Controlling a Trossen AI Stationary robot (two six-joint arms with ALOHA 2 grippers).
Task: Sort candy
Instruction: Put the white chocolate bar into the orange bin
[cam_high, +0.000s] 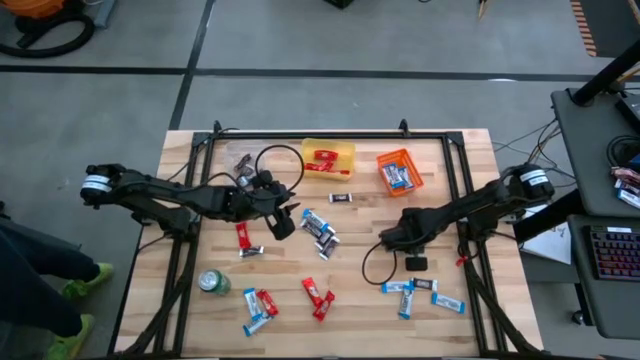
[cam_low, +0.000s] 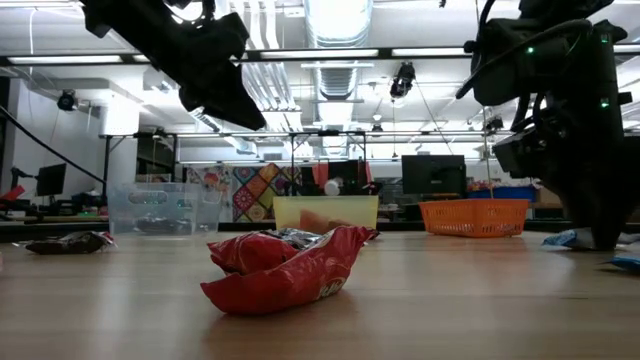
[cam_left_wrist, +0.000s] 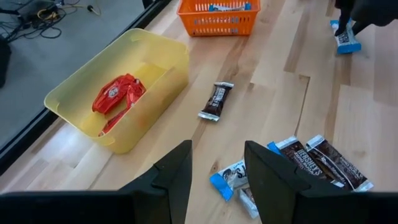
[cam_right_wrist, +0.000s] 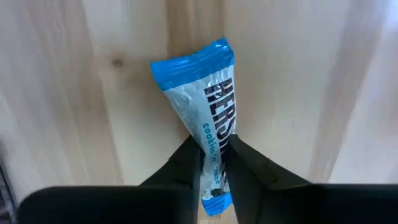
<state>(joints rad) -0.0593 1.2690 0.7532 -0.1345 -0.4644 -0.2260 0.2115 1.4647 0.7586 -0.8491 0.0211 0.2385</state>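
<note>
On the counter (cam_high: 300, 320), right side: right gripper (cam_right_wrist: 211, 163) is down at the surface, fingers pinched onto a blue-and-white bar (cam_right_wrist: 202, 118) lying flat on the wood; the fingers clamp its near end, the rest sticks out ahead of them. High view puts that gripper (cam_high: 388, 240) between the middle pile and the blue cluster.

Left gripper (cam_left_wrist: 216, 171) hangs above the counter mid-table, fingers apart, nothing between them. Just beyond its fingers: mixed pile (cam_left_wrist: 298, 165) of blue and dark brown bars.

Candy elsewhere:
- yellow bin (cam_high: 329, 158) at the far edge, red bars inside (cam_left_wrist: 116, 96)
- orange basket (cam_high: 399, 171) beside it, blue bars inside
- 1 dark bar (cam_left_wrist: 216, 101) alone on the wood, between the bin and the pile
- red bar (cam_high: 242, 236) and a dark one just beside it, left of centre
- red and blue bars (cam_high: 260, 308) near the front edge, left
- 2 red bars (cam_high: 319, 296) front centre
- blue cluster (cam_high: 420, 294) front right

Green can (cam_high: 213, 283) stands front left. Clear bin (cam_high: 240, 165) at the far left; contents too dim to tell.
</note>
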